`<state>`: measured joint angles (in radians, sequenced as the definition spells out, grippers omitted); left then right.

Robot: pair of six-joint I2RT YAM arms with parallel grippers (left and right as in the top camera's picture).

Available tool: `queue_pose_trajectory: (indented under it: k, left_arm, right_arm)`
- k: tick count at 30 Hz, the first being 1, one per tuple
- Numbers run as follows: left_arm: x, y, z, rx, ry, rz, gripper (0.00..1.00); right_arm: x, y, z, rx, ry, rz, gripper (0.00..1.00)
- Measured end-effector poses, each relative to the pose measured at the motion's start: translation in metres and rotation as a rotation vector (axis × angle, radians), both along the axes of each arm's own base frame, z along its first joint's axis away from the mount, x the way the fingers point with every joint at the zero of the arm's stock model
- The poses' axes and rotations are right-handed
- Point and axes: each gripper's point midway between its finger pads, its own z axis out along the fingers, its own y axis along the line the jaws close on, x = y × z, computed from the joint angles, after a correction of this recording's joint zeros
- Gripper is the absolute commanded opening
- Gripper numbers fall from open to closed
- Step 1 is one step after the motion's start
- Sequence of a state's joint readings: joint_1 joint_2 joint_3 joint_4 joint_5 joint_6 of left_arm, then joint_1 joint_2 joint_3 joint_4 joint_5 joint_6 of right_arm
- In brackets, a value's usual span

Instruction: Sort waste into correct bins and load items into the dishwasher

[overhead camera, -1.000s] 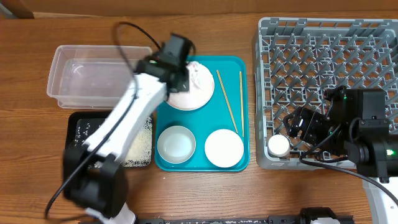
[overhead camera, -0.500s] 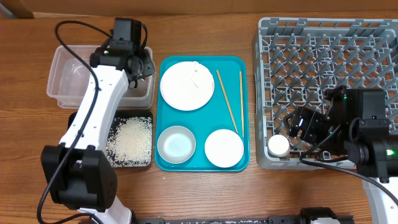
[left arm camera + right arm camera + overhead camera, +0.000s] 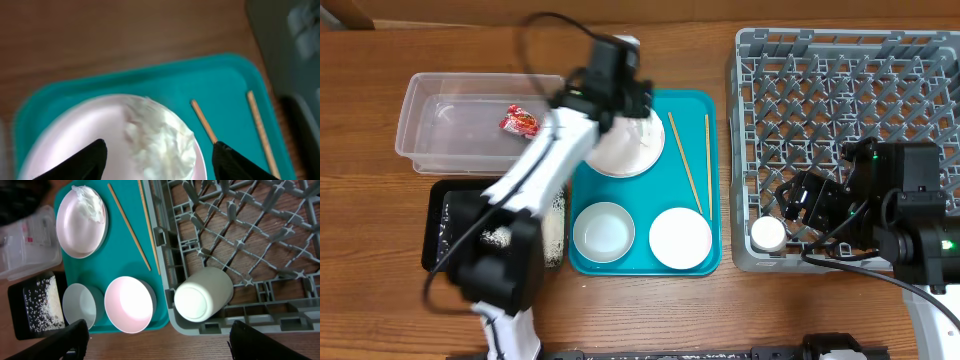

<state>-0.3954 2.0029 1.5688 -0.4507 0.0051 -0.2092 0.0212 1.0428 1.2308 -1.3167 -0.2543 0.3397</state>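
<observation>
A crumpled white tissue (image 3: 160, 140) lies on the pale pink plate (image 3: 70, 145) at the back of the teal tray. My left gripper (image 3: 160, 162) hovers open right over it, one finger on each side, holding nothing. The red snack wrapper (image 3: 518, 121) lies in the clear tub (image 3: 430, 110). Rice (image 3: 42, 302) sits in the black tray (image 3: 442, 215), partly hidden by my left arm. Two chopsticks (image 3: 687, 162) lie on the teal tray beside the plate. My right gripper (image 3: 160, 345) stands open and empty above a white cup (image 3: 202, 296) lying in the grey dish rack (image 3: 840, 90).
On the front half of the teal tray (image 3: 700, 110) stand a white bowl (image 3: 603, 230) and a pale pink bowl (image 3: 680, 237). The rack fills the right side of the table. Bare wood runs along the front edge.
My left gripper went from the plate to the clear tub, let the red wrapper go there, and swung back right over the plate with its jaws now closing. The right arm has not moved.
</observation>
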Motion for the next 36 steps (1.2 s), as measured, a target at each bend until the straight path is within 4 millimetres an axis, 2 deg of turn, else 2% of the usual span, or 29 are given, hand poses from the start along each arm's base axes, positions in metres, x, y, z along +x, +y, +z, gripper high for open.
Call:
queue_pose_trajectory:
  k: [2,5,7,9,10,14,17,20,22,24,26,28,29,30,31,32,33,34,36]
  left_arm:
    - [-0.003,-0.011,-0.033,0.024,0.048,-0.022,0.61]
    - [-0.003,-0.010,-0.070,0.044,0.102,-0.010,0.48]
    - [-0.005,-0.005,-0.086,0.055,0.135,0.010,0.28]
    - [-0.007,-0.002,-0.091,0.063,0.152,0.018,0.08]
    - [-0.009,-0.002,-0.092,0.066,0.161,0.018,0.04]
    - [-0.022,0.004,-0.093,0.091,0.228,0.024,0.04]
    - [-0.042,0.016,-0.079,0.124,0.314,0.039,0.04]
    - [-0.050,0.029,-0.039,0.132,0.329,0.073,0.04]
    - [-0.050,0.046,0.001,0.129,0.288,0.125,0.04]
    - [-0.050,0.074,0.045,0.124,0.226,0.203,0.04]
    - [-0.056,0.110,0.080,0.125,0.187,0.299,0.04]
    - [-0.062,0.149,0.098,0.129,0.177,0.400,0.04]
    - [-0.064,0.165,0.100,0.132,0.183,0.442,0.07]
    - [-0.065,0.181,0.099,0.135,0.192,0.486,0.18]
    - [-0.063,0.196,0.095,0.136,0.203,0.530,0.32]
    - [-0.061,0.208,0.089,0.136,0.213,0.559,0.51]
    - [-0.059,0.219,0.081,0.133,0.230,0.580,0.63]
    - [-0.057,0.224,0.073,0.123,0.247,0.586,0.64]
    - [-0.054,0.229,0.059,0.100,0.285,0.581,0.59]
  right_arm:
    - [0.000,0.000,0.000,0.000,0.000,0.000,0.92]
    - [0.000,0.000,0.000,-0.001,0.001,0.000,0.92]
    - [0.000,0.000,0.000,0.000,0.002,0.000,0.92]
    - [0.000,0.000,0.000,0.000,0.001,0.001,0.92]
    - [0.000,0.000,0.000,0.000,0.001,0.000,0.92]
    - [0.000,0.000,0.000,0.000,0.000,0.000,0.92]
    - [0.000,0.000,0.000,0.000,0.001,0.000,0.92]
    - [0.000,0.000,0.000,0.000,0.001,0.000,0.92]
    - [0.000,0.000,0.000,0.000,0.001,0.000,0.92]
    - [0.000,0.000,0.000,0.000,0.001,0.000,0.92]
    - [-0.001,0.000,0.000,0.000,0.003,0.000,0.92]
    - [-0.001,0.000,0.000,0.000,0.004,0.000,0.92]
    - [-0.001,0.000,0.000,0.000,0.004,0.000,0.92]
    - [-0.001,0.000,-0.001,0.000,0.005,0.000,0.93]
    - [-0.001,0.000,0.000,0.000,0.004,0.000,0.92]
    - [-0.001,0.000,0.000,0.000,0.004,0.000,0.92]
    - [-0.001,0.000,-0.001,0.000,0.005,0.000,0.92]
    - [-0.001,0.000,-0.001,0.000,0.005,0.000,0.93]
    - [-0.001,0.000,-0.001,0.000,0.005,0.000,0.95]
